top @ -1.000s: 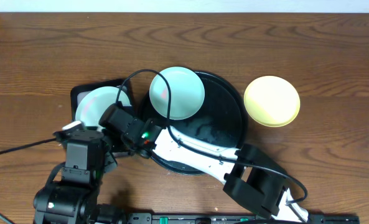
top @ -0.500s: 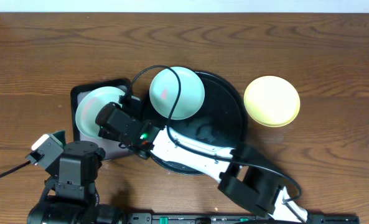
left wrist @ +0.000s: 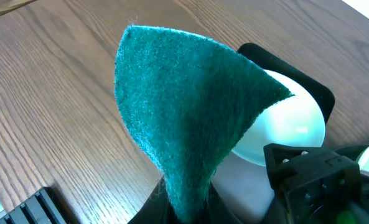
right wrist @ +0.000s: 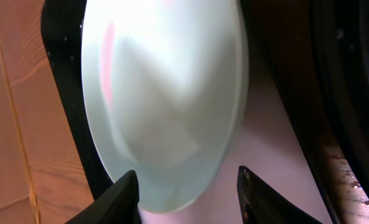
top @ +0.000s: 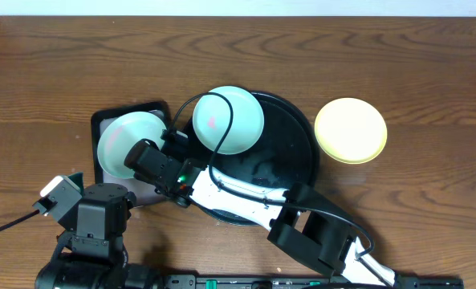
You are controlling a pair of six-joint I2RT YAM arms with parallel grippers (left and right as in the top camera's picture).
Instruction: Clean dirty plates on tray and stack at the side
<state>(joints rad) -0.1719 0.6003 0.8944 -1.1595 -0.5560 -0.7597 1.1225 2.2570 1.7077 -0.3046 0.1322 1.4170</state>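
Left hand [left wrist: 187, 210] pinches green cloth [left wrist: 190, 112], poised to wipe; right hand [right wrist: 187, 177], spread, straddles mint plate [right wrist: 165, 93], likely steadying it.

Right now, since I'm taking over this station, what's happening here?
The left hand grips a green scrub pad. The right hand hovers open at a mint plate in the small rectangular tray. A second mint plate sits at the round black tray's edge. A yellow plate lies on the table beside it.
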